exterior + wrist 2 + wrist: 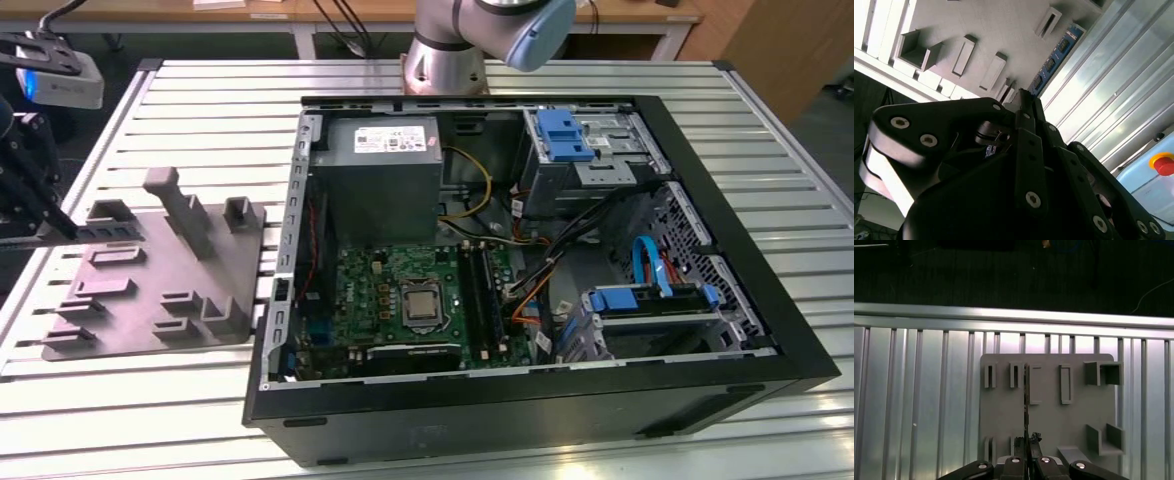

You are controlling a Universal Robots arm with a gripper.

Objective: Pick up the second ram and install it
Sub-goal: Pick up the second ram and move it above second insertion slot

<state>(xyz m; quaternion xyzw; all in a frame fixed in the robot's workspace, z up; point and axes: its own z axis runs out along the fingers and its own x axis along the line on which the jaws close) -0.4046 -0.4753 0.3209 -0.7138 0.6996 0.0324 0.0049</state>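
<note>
The matte black, bolted metal pincer (1023, 100) is filling the foreground of the second wrist view, its two slim fingers drawn almost together and pinching the near end of the second ram (1056, 56), a long, thin, flat stick that is showing a bluish-green face with small dark chips. In the first wrist view the stick (1025, 400) is appearing edge-on as a dark hairline running away from the fingertips. It is lying over the grey plastic holder tray (1049, 425), a dull, rounded-corner slab carrying upright posts and narrow rectangular pockets; it is being held clear of the tray.

In the exterior view the pincer (34, 200) is hanging at the exterior view's left, over that tray (147, 300). The tray is sitting on a table of ribbed, shiny aluminium slats (160, 400), just beside an open black metal computer case (467, 420) with a green circuit board (387, 290) inside. Wooden desks (134, 12) are standing beyond.
</note>
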